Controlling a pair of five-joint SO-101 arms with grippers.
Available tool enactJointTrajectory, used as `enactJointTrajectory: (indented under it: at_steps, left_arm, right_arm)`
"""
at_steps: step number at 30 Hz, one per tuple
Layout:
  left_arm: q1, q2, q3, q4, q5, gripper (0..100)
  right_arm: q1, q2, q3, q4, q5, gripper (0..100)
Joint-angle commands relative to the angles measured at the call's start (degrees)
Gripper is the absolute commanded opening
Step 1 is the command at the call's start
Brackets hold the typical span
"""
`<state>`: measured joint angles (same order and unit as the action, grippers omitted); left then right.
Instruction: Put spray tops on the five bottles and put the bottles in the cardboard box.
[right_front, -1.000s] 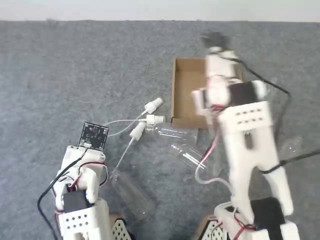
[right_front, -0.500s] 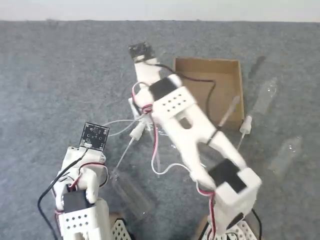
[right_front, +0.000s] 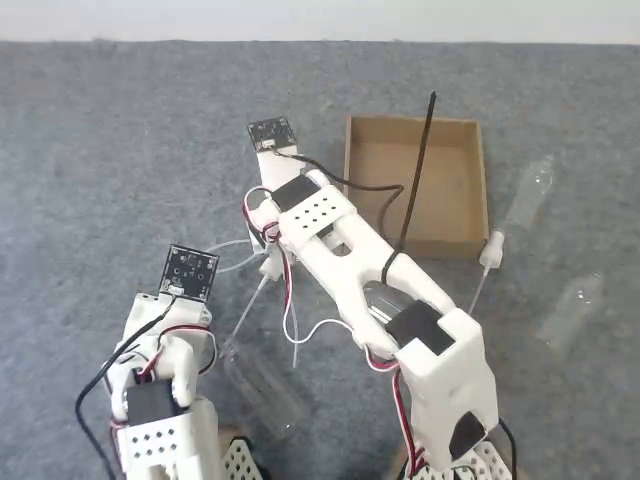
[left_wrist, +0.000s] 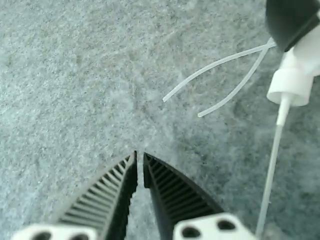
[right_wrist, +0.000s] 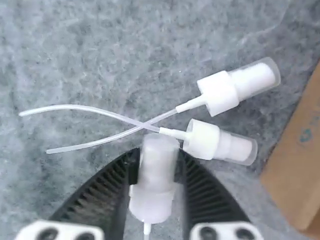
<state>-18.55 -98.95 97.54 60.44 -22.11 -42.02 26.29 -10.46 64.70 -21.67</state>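
Observation:
My right gripper (right_wrist: 155, 165) is slightly open around a white spray top (right_wrist: 152, 177) lying on the grey carpet. Two more spray tops (right_wrist: 235, 87) (right_wrist: 220, 142) lie just beyond it, their thin tubes crossing. In the high view the right arm (right_front: 330, 225) stretches over this cluster to the left of the cardboard box (right_front: 462, 130). My left gripper (left_wrist: 140, 159) is shut on nothing, low over bare carpet, near a spray top (left_wrist: 292, 85) and its long tube. Clear bottles lie at the right (right_front: 528, 190) (right_front: 572, 310) and beside the left arm (right_front: 265, 385).
Another spray top (right_front: 490, 250) with its tube lies at the box's front right corner. A further clear bottle (right_front: 385, 300) is partly hidden under the right arm. The box's corner (right_wrist: 300, 170) is close to the spray tops. Open carpet spreads at the far left.
The right arm has swung left from over the cardboard box to the cluster of spray tops. The left arm has not moved.

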Motion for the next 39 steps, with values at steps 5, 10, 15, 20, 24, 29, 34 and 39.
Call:
enactJointTrajectory:
  at_steps: [5, 10, 15, 20, 24, 29, 34, 39]
  left_arm:
    - [0.00, 0.18, -0.66, 0.18, -0.53, 1]
    - [0.00, 0.18, -0.66, 0.18, -0.53, 1]
    - [0.00, 0.26, -0.66, 0.18, -0.53, 1]
    - [0.09, 0.26, -0.66, 0.18, -0.53, 1]
    - [0.09, 0.26, -0.66, 0.18, -0.53, 1]
    - [0.09, 0.26, -0.66, 0.18, -0.53, 1]
    - [0.09, 0.26, -0.66, 0.18, -0.53, 1]
    - [0.09, 0.26, -0.66, 0.18, -0.53, 1]
  right_arm:
    - [-0.04, -1.63, -8.09, 5.67, 1.49, 19.9]
    - [0.31, -1.63, -18.81, 17.45, 5.63, 19.9]
    - [3.56, -1.63, -32.18, 31.16, 10.20, 19.9]
    - [9.98, -2.68, -41.05, 38.29, 15.12, 11.3]
    - [17.36, -8.66, -38.68, 38.29, 19.08, 5.4]
    - [28.70, -22.11, -26.90, 38.29, 24.62, 5.4]
    - [41.63, -35.03, -12.31, 37.58, 31.21, 7.2]
    - [52.18, -40.40, 1.58, 32.04, 36.66, 15.6]
